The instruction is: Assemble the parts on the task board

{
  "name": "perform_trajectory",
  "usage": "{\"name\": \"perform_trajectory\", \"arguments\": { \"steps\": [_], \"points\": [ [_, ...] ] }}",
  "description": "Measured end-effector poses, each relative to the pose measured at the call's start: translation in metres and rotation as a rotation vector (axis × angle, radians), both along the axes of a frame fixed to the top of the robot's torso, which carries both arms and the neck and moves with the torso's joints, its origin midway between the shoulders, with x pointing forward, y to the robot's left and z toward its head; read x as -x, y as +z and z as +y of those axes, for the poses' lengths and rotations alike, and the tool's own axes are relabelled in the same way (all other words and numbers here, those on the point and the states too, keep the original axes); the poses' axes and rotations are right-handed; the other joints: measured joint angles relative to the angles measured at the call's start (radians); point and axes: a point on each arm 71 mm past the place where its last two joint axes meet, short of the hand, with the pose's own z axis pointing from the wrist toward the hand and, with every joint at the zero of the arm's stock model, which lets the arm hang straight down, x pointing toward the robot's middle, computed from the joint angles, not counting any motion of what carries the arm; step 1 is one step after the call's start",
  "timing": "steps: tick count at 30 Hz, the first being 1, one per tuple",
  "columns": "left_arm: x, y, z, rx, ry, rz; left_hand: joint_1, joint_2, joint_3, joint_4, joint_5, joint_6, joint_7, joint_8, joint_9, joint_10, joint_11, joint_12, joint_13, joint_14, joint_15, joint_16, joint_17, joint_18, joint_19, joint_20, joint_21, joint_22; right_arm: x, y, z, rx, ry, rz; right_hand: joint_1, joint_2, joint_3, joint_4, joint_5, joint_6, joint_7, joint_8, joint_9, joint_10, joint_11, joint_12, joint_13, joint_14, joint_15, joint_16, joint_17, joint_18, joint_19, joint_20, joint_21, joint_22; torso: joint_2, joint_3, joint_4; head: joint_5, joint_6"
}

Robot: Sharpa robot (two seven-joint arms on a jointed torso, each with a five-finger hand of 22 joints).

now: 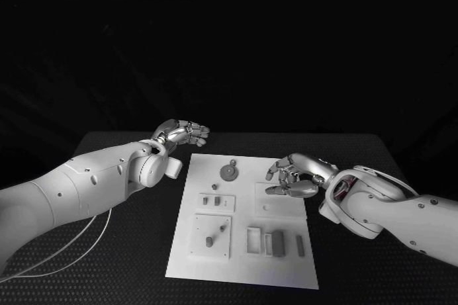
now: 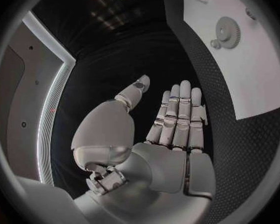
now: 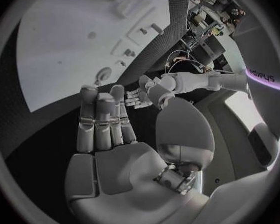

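Both hands empty with fingers apart, the right hand [image 1: 298,176] over the board [image 1: 246,265] should descend squarely onto 1 part; left hand [image 1: 181,133] stays clear.

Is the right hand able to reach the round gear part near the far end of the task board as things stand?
Probably yes. The right hand hovers over the task board with its fingers apart and holding nothing, and nothing lies between it and the gear.

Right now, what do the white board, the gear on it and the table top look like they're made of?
Board: looks like matte white plastic, smooth and even. Gear: probably pale moulded plastic with fine teeth, though it could be metal. Table: black dimpled surface, likely a rubber or foam mat.
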Motion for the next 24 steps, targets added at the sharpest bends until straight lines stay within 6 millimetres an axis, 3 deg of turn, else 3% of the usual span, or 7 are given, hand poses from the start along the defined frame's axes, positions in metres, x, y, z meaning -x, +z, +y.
{"name": "perform_trajectory", "arguments": {
  "steps": [5,10,15,24],
  "points": [
    [0.002,-0.003,0.002,0.001,0.001,0.007,0.000,0.000,-0.002,0.002,0.000,0.000,0.000,0.004,-0.001,0.000,0.000,0.000,0.000,0.000,0.000,0.000,0.001,0.000,0.000,0.000,0.000,0.000,0.009,-0.019,-0.017,0.048,-0.050,0.216,-0.048,0.019,0.004,0.043,-0.014,0.023,-0.012,0.008,0.014,-0.009,-0.006,0.107,0.083,0.007,-0.007,0.043,0.032,0.001,0.016,-0.009,0.038,0.000,-0.003,0.0006,-0.0035,-0.008,-0.002],
    [0.005,-0.004,0.001,0.005,-0.007,0.011,0.000,0.000,-0.002,0.002,0.000,0.000,0.000,0.004,-0.001,0.000,0.000,0.000,0.000,0.000,0.000,0.000,0.002,0.000,0.000,0.000,0.000,0.001,0.019,-0.032,-0.025,0.118,-0.093,0.378,-0.079,0.002,0.058,0.113,-0.022,0.035,-0.024,0.017,0.029,0.000,-0.018,0.166,0.126,0.008,-0.021,0.085,0.072,0.003,0.025,-0.017,0.070,0.000,-0.006,0.0006,-0.0061,-0.013,-0.007],
    [0.007,-0.006,-0.001,0.005,-0.012,0.015,0.000,0.000,-0.002,0.002,0.000,0.000,0.000,0.004,-0.001,0.000,0.000,0.000,0.000,0.000,0.000,0.000,0.002,0.000,0.000,0.000,0.000,0.001,0.028,-0.040,-0.033,0.190,-0.149,0.489,-0.084,0.008,0.077,0.132,-0.022,0.040,-0.028,0.019,0.035,0.002,-0.021,0.177,0.134,0.008,-0.021,0.092,0.081,0.003,0.030,-0.019,0.077,0.000,-0.008,0.0006,-0.0082,-0.016,-0.012],
    [0.008,-0.007,-0.001,0.007,-0.016,0.018,0.000,0.000,-0.002,0.002,0.000,0.000,0.000,0.004,-0.001,0.000,0.000,0.000,-0.001,0.000,0.000,0.000,0.003,0.000,0.000,0.000,-0.004,0.002,0.041,-0.050,-0.030,0.238,-0.182,0.597,-0.141,-0.004,0.083,0.157,-0.022,0.045,-0.032,0.023,0.048,0.005,-0.024,0.195,0.150,0.011,-0.024,0.107,0.100,0.003,0.035,-0.020,0.108,0.000,-0.007,-0.0005,-0.0081,-0.020,-0.017]
  ]
}}
